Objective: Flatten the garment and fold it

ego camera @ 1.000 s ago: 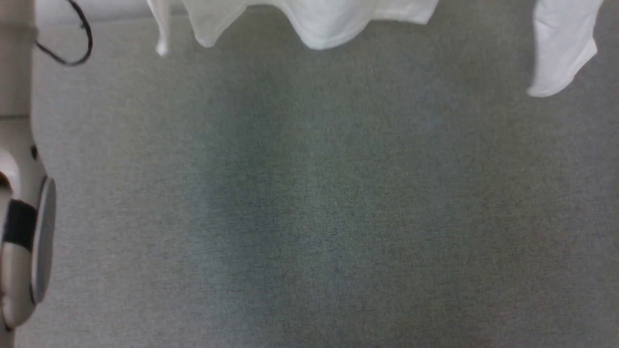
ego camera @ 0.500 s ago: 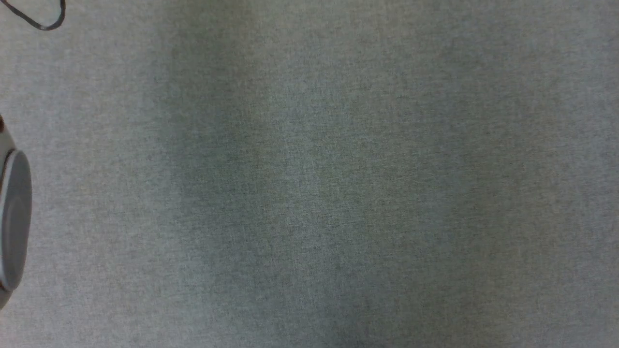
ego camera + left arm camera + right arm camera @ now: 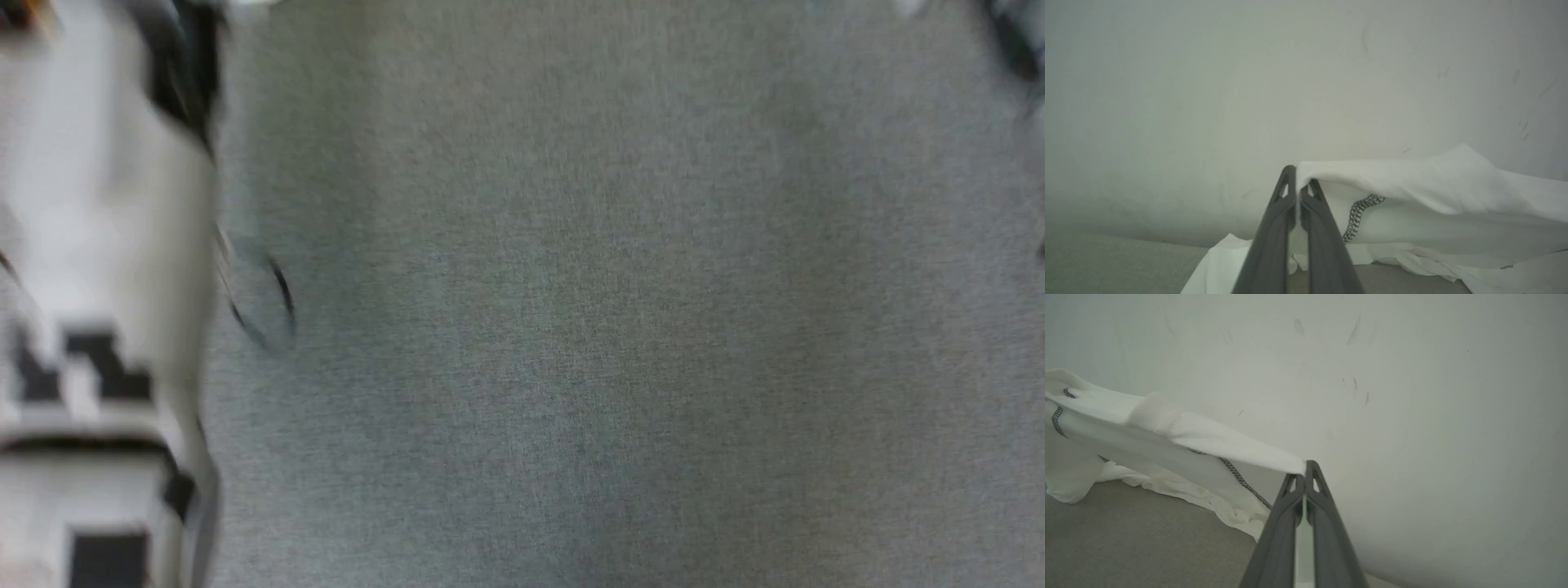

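Observation:
The garment is a white thin shirt with dark contrast stitching. In the left wrist view my left gripper is shut on one of its edges, the cloth stretching off to the right and draping down onto the grey surface. From the right wrist camera the garment runs leftward from my right gripper, which is shut on another edge. The cloth hangs taut between the two grips, its lower part bunched on the surface. The head view is blurred and shows a pale left forearm along its left side.
A grey woven work surface spreads across the head view. A pale wall with faint scuff marks stands close behind the surface in both wrist views. A thin dark cable loops beside the left forearm.
The head camera has swung: the hanging white cloth at the top edge one second ago has left its picture, and the pale left forearm now covers the left side, blurred by motion.

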